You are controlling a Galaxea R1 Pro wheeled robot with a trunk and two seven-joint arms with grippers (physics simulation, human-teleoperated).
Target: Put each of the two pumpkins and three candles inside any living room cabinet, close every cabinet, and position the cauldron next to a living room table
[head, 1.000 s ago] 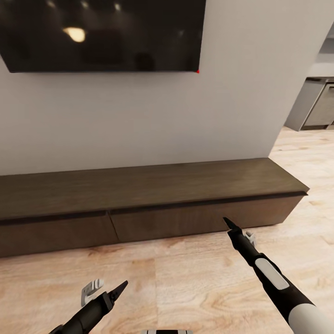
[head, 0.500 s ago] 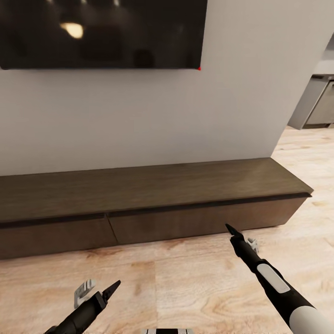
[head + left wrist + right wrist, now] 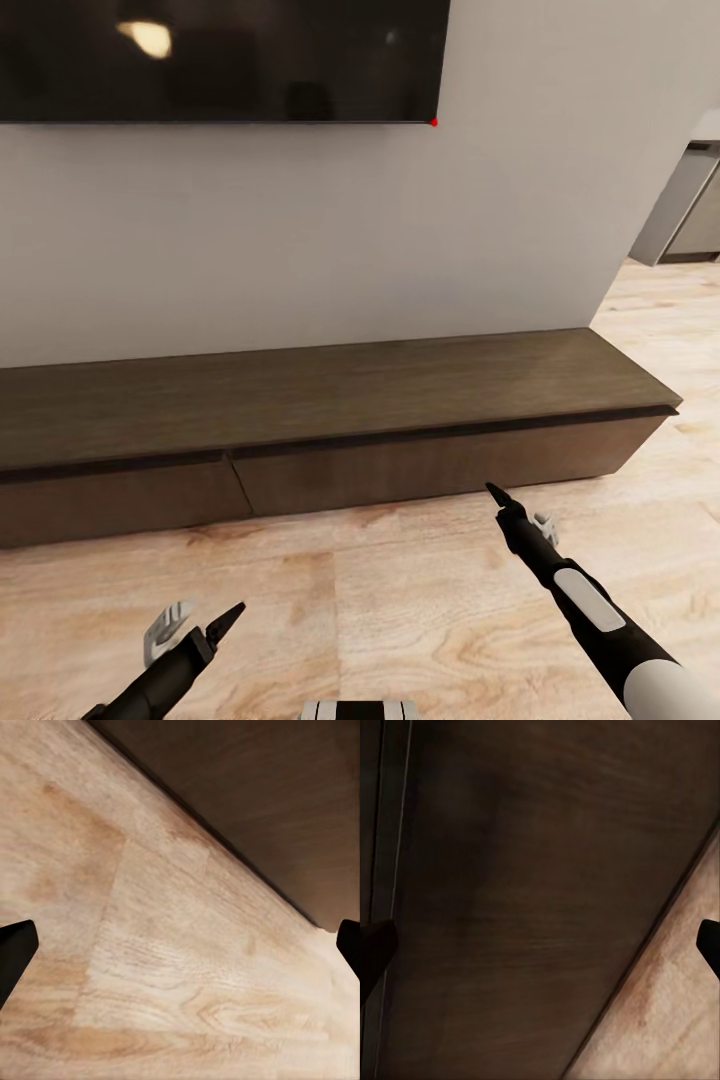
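The long, low, dark brown cabinet [image 3: 340,400] runs along the white wall, and both flat drawer fronts in sight are shut. My left gripper [image 3: 198,622] hangs open over the wood floor well short of the left drawer front; its wrist view has the floor and the cabinet's base [image 3: 285,802] between the spread fingertips. My right gripper [image 3: 518,508] is open, empty and close to the right drawer front [image 3: 440,470], which spans its wrist view [image 3: 532,900]. The pumpkins, candles, cauldron and table are out of view.
A black TV [image 3: 220,60] hangs on the wall above the cabinet. Light wood floor [image 3: 400,600] lies before the cabinet and runs on past its right end [image 3: 665,415] toward grey kitchen units [image 3: 690,215] at the far right.
The camera has shifted, so the TV and cabinet sit a little higher and further right in the picture. My left gripper has slid slightly left and lower in the picture; the right one has barely moved.
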